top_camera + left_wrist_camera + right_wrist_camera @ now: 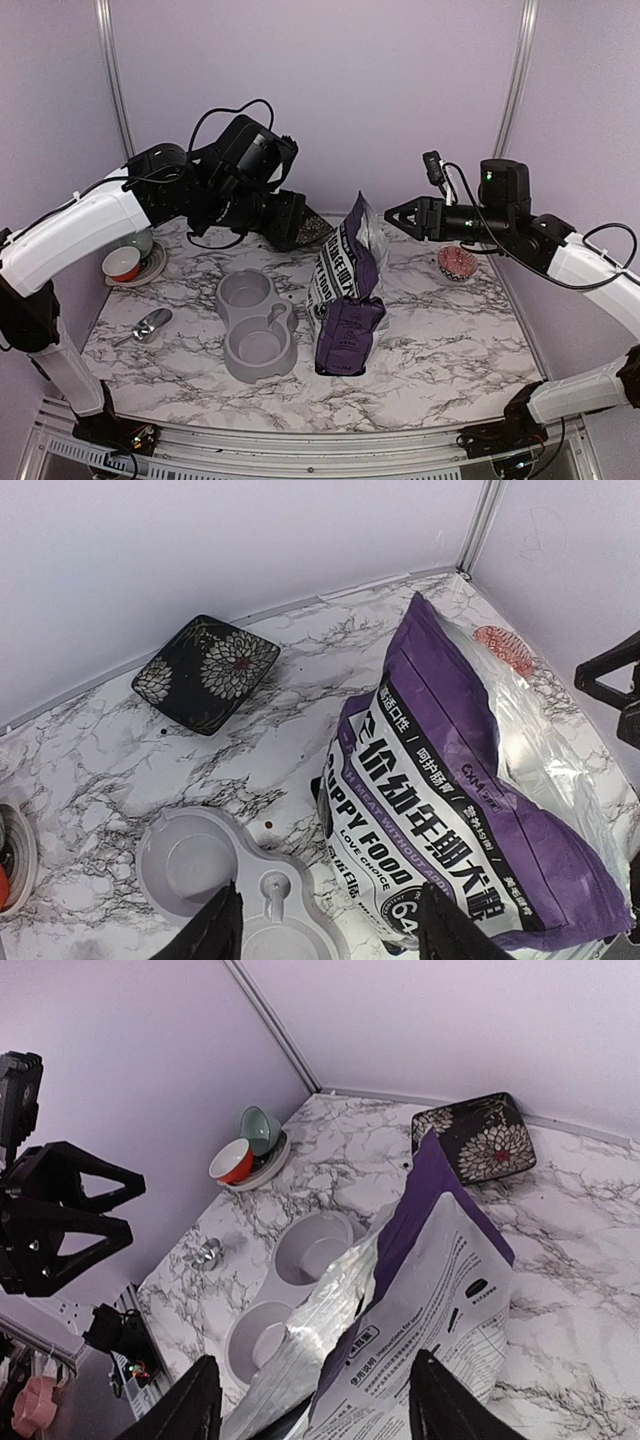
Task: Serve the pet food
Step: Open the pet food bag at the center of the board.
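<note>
Pet food hides in the mid-desk bag [345, 290]; left gripper [330, 930] and right gripper [315, 1400] gape empty; we judge the bag comes next.

A lab test booth: plain lilac walls [300, 80] and metal posts [115, 80] enclose a marble-patterned table [450, 340].

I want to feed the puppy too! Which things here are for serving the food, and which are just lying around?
For the job:
puppy food bag
grey double bowl
metal scoop

Just lying about:
black flowered square dish
orange and green bowls stacked on a plate
small red-patterned dish
</note>
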